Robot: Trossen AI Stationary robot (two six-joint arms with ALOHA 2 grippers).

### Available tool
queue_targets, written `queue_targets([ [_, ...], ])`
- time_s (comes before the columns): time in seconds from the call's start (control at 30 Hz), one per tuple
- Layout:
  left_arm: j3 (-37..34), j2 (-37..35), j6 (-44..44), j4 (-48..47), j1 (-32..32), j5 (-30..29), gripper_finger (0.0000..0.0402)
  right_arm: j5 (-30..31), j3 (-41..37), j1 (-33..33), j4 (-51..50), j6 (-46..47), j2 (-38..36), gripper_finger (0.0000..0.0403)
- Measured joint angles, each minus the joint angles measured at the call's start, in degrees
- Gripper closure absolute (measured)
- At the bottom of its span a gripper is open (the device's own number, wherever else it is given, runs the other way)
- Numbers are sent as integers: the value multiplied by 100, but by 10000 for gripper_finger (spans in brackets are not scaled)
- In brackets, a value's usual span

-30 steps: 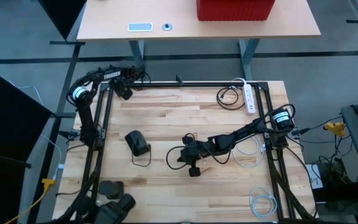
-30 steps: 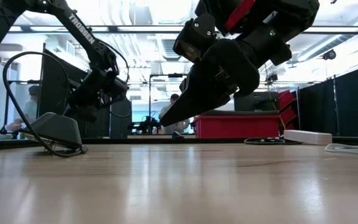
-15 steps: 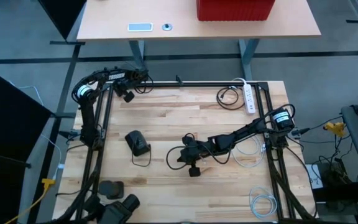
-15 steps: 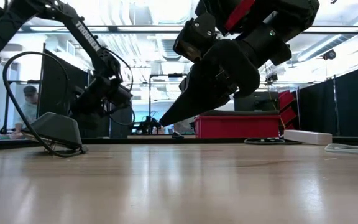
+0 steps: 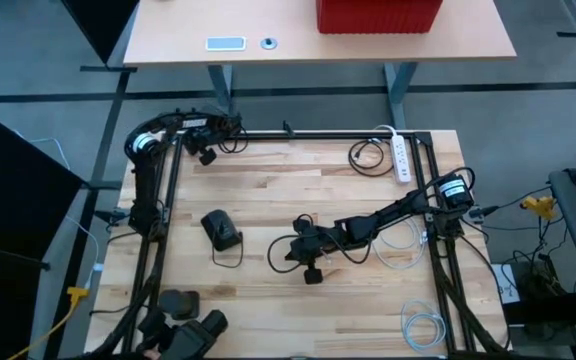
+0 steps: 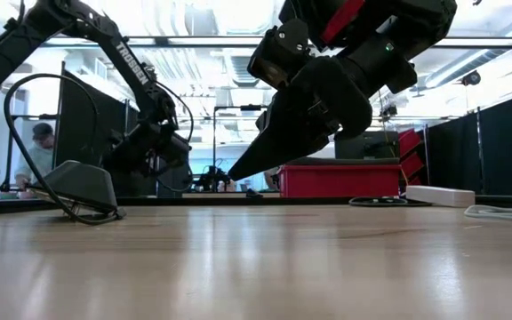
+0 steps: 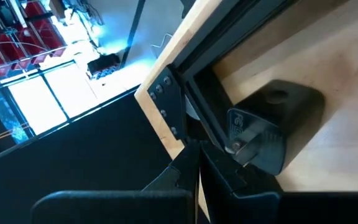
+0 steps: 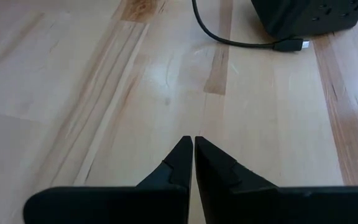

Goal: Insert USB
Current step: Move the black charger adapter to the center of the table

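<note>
the usb plug on its limp black cable looks light and stiff, best pinched at the plug body by the empty, pressed-together right gripper.

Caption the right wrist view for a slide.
Right hand, shut and empty, above the wooden table, pointing toward the loose USB plug lying beside the black hub.

Wooden table, black hub, cable

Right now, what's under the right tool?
Bare wooden tabletop lies under the shut right tool. The USB plug lies ahead beside the black hub; nothing is held.
</note>
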Motion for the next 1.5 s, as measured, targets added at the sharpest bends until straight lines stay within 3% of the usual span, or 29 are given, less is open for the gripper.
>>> queue_targets([
  [0.4, -1, -11, 355, 2, -124, 329, 401, 0, 0, 0, -2, 0, 0, 400],
  [0.77, -2, -16, 525, -76, -940, 468, 401, -2, 0, 0, -2, 1, 0, 400],
  [1.07, 82, -139, 533, -67, -1735, 973, 401, -4, 0, 0, -3, 2, 0, 400],
  [1.33, 317, -367, 204, -12, -2289, 1850, 401, -4, 2, 0, -76, -28, -8, 400],
  [1.5, 376, -514, 30, -21, -2634, 2346, 402, 1, 2, 0, -1186, -243, -466, 400],
])
